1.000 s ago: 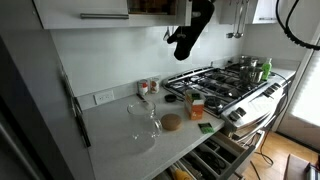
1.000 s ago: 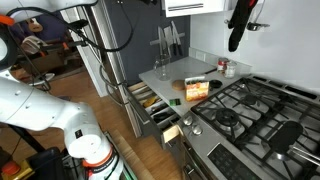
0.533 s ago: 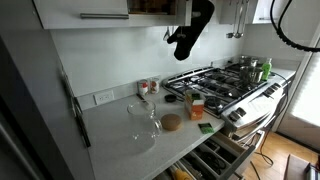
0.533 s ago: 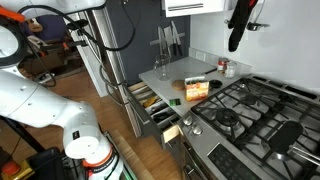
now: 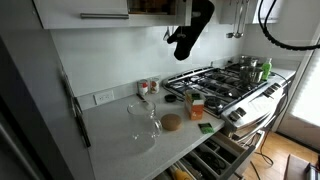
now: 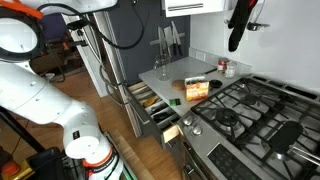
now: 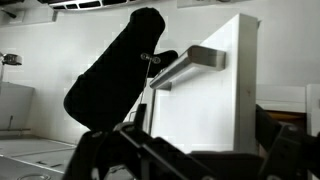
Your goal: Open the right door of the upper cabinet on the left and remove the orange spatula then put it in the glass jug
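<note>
The upper cabinet (image 5: 105, 8) hangs at the top of an exterior view. Its right door (image 7: 215, 95) stands swung open, with the steel bar handle (image 7: 190, 63) along its edge, and the brown interior (image 5: 150, 6) shows. The orange spatula is in the open drawer. The glass jug (image 5: 143, 118) stands empty on the grey counter (image 5: 115, 140). My gripper (image 7: 200, 145) shows only in the wrist view, as two dark fingers spread apart in front of the door, with nothing between them.
A black mitt-like thing (image 5: 190, 30) (image 6: 240, 25) (image 7: 115, 75) hangs beside the open door. On the counter are red-topped jars (image 5: 148, 88), an orange box (image 5: 196, 105), a brown disc (image 5: 171, 122) and a green pad (image 5: 205, 127). The stove (image 5: 225, 80) and an open drawer (image 5: 215, 158) are nearby.
The arm's cable at the top edge and the white arm links have shifted a little. The door, the black mitt and the counter things have not moved.
</note>
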Robot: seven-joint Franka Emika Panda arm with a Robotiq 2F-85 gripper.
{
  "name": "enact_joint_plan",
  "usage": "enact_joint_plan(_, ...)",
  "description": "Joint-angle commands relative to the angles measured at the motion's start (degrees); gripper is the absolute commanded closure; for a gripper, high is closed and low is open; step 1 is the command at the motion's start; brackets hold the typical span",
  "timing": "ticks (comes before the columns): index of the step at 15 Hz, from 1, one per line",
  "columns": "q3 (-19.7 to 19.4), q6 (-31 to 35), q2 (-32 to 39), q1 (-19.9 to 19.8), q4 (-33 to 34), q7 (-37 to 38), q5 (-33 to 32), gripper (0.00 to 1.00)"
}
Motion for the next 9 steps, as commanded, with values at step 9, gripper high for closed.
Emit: enact_joint_plan(9, -5.87, -16.98, 0.68, 7.43, 2.19, 0.12, -3.99, 0.0)
